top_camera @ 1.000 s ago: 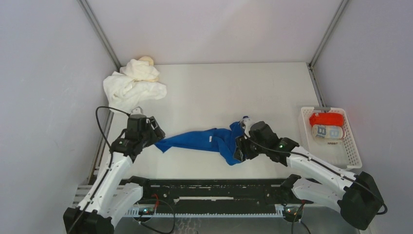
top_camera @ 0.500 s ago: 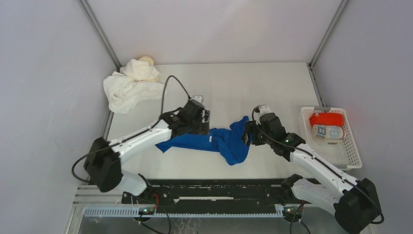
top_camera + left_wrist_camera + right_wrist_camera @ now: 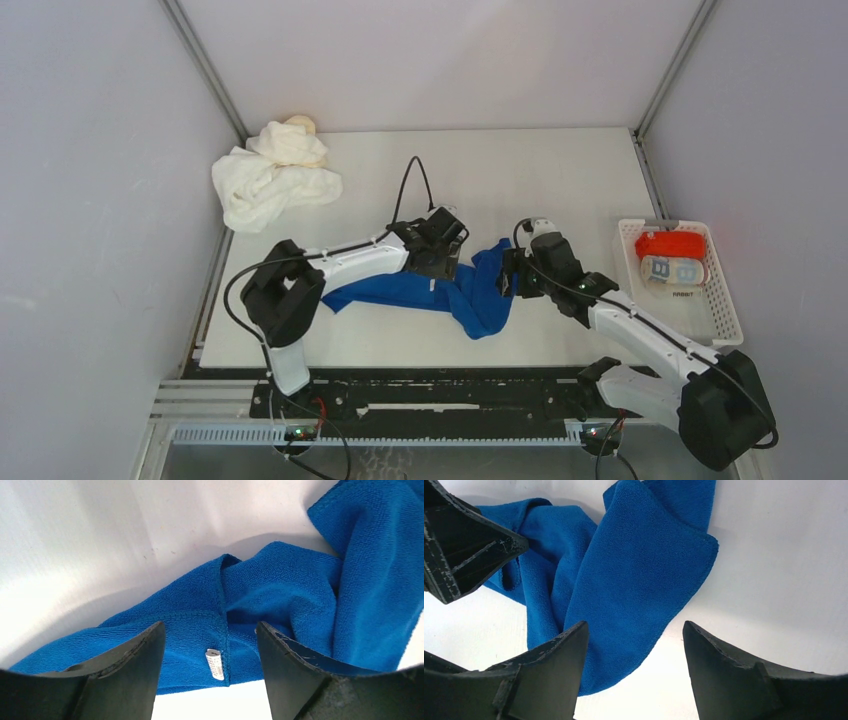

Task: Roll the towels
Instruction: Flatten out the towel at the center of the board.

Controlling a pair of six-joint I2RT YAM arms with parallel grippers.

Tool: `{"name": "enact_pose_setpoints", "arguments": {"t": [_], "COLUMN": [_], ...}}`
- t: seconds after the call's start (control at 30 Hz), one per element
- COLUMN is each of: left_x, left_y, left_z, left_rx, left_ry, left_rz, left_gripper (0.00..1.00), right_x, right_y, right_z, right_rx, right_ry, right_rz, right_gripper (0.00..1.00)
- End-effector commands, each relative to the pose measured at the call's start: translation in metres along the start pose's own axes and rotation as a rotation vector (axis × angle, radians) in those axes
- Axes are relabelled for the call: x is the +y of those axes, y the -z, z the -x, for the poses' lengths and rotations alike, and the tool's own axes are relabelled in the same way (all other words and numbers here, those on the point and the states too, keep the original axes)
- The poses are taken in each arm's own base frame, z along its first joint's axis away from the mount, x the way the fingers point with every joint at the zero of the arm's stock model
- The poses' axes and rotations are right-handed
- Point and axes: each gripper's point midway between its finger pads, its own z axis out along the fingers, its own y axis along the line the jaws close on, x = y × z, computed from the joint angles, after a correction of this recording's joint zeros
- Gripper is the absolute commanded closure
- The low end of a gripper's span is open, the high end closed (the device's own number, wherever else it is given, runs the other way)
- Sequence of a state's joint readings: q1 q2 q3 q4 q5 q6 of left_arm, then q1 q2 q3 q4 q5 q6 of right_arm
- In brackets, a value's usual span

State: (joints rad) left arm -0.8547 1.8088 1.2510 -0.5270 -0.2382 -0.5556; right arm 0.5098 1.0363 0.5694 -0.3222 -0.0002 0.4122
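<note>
Blue towel (image 3: pixel 420 290) crumpled, unrolled, centre before me. White towel (image 3: pixel 262 190), cream towel (image 3: pixel 290 143) heaped far left. Red towel (image 3: pixel 670 244), patterned towel (image 3: pixel 672 270) rolled, right.

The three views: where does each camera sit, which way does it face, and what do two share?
Top external: above and behind the arms, facing down on the table; both arms show.
Left wrist: on the left arm, facing down at the blue towel; open left pincer shows.
Right wrist: on the right arm, facing the same towel; open right pincer shows.
Shared: both wrist views show that towel.
</note>
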Motion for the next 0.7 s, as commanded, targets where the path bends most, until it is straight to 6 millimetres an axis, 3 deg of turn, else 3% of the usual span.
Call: {"name": "enact_pose_setpoints", "arguments": {"t": [0.0,0.23,0.47,0.67], "left_x": [0.003,0.021,0.027,0.017], "left_y": [0.006,0.017,0.023,0.025], "left_z": [0.016,0.007,0.003,0.003], "left_rx": [-0.044,-0.060,-0.062,-0.058], "left_ry": [-0.038,-0.039,-0.040,-0.023], "left_rz": [0.054,0.099,0.101,0.052], "left_gripper": [0.29,0.51,0.71,0.75], "right_x": [0.010,0.011,0.012,0.010], "right_y": [-0.003,-0.005,-0.005,-0.004], "right_z": [0.014,0.014,0.015,0.015], "right_rx": [-0.053,-0.047,-0.051,-0.052], "right_ry": [-0.026,-0.027,-0.031,-0.032], "right_rz": [0.042,0.048,0.056,0.047], "right_gripper": [0.30,0.30,0.30,0.30]}}
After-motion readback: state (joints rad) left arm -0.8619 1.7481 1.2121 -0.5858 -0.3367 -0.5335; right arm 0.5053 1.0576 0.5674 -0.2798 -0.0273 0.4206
